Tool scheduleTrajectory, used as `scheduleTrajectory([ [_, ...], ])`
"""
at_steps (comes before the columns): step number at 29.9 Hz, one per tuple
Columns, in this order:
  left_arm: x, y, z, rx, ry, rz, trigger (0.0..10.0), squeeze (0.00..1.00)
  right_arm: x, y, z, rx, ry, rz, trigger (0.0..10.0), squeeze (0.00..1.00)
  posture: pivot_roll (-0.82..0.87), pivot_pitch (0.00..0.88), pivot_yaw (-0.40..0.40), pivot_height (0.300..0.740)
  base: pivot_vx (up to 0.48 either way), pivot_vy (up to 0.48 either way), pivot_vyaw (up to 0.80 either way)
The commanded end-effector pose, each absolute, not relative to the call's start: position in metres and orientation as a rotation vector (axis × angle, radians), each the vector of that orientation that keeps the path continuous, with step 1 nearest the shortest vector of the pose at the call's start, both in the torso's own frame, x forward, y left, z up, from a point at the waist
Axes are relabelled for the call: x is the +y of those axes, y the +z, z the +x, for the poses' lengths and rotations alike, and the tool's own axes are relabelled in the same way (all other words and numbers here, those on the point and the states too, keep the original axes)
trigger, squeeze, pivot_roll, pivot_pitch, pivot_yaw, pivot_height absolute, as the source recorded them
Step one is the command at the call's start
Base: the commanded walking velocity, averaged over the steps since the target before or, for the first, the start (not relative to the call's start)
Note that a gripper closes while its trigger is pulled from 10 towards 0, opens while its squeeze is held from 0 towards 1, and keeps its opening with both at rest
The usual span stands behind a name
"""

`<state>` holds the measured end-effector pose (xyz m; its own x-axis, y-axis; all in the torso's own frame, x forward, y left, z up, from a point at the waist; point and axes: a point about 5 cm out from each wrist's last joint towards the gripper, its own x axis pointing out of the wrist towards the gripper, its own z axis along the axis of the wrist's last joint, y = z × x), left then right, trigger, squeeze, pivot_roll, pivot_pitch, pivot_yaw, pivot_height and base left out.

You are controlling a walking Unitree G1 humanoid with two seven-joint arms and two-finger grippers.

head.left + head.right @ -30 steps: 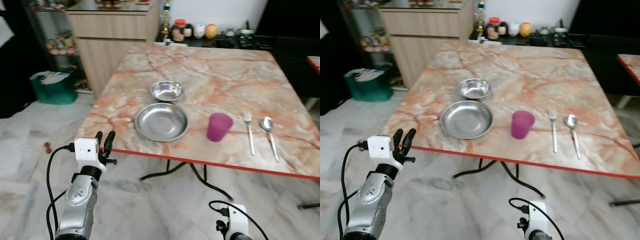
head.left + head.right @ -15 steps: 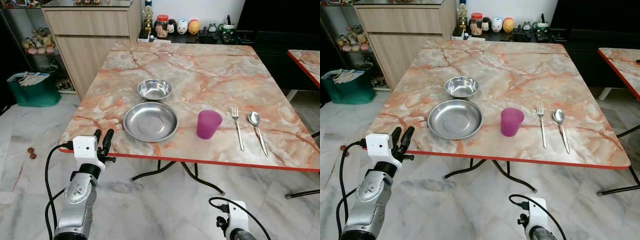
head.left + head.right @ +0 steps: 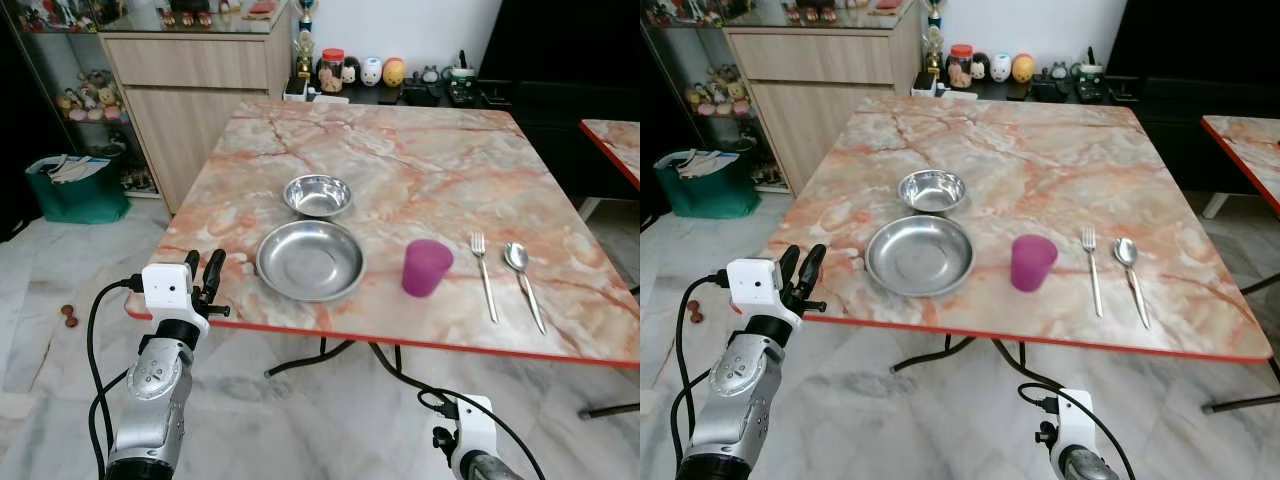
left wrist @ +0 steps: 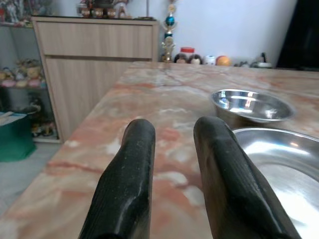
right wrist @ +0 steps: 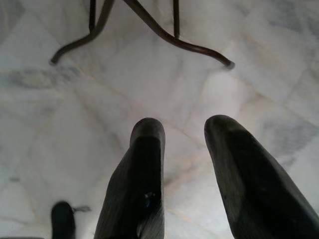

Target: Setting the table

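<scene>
Steel is the material of the two round dishes on the marble table (image 3: 420, 150): a wide shallow plate (image 3: 310, 260) lies near the front edge, left of the middle, and a smaller bowl (image 3: 317, 194) stands just behind it, on the far side. To the right of the plate a purple cup (image 3: 426, 267) is placed upright, then a fork (image 3: 484, 270) and a spoon (image 3: 523, 280) lie side by side, near each other but apart. The left gripper (image 3: 203, 280) is raised at the near left corner of the table, its fingers (image 4: 134, 169) slightly parted with nothing held between them, and it is pointed forward, past the left of the plate. The right gripper (image 5: 182, 149) hangs low above the floor, also a little open and empty. The plate is judged to be light, stiff and not fragile, but its polished surface is probably slippery; it would best be taken by the thin rim on the near left side, one finger above and one below. The cup looks like plastic, light, and may be pinched at its wall.
</scene>
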<state>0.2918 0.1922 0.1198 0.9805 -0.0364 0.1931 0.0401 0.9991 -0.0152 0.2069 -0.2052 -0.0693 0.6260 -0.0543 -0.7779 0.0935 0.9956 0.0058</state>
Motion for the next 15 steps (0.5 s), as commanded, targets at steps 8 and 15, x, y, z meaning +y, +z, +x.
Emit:
scheduleTrajectory([
  [8,0.187,0.131,0.294,-0.237,-0.060,-0.024,10.0,0.00,-0.210,-0.077,0.191,0.927,-0.108,0.016,10.0,0.00,0.03,0.000,-0.011,0.740,0.120,0.000,-0.13],
  [15,0.192,0.135,0.296,-0.240,-0.035,-0.037,10.0,0.00,-0.208,-0.083,0.179,0.952,-0.102,0.029,10.0,0.00,0.02,0.000,-0.005,0.740,0.000,0.000,0.00],
])
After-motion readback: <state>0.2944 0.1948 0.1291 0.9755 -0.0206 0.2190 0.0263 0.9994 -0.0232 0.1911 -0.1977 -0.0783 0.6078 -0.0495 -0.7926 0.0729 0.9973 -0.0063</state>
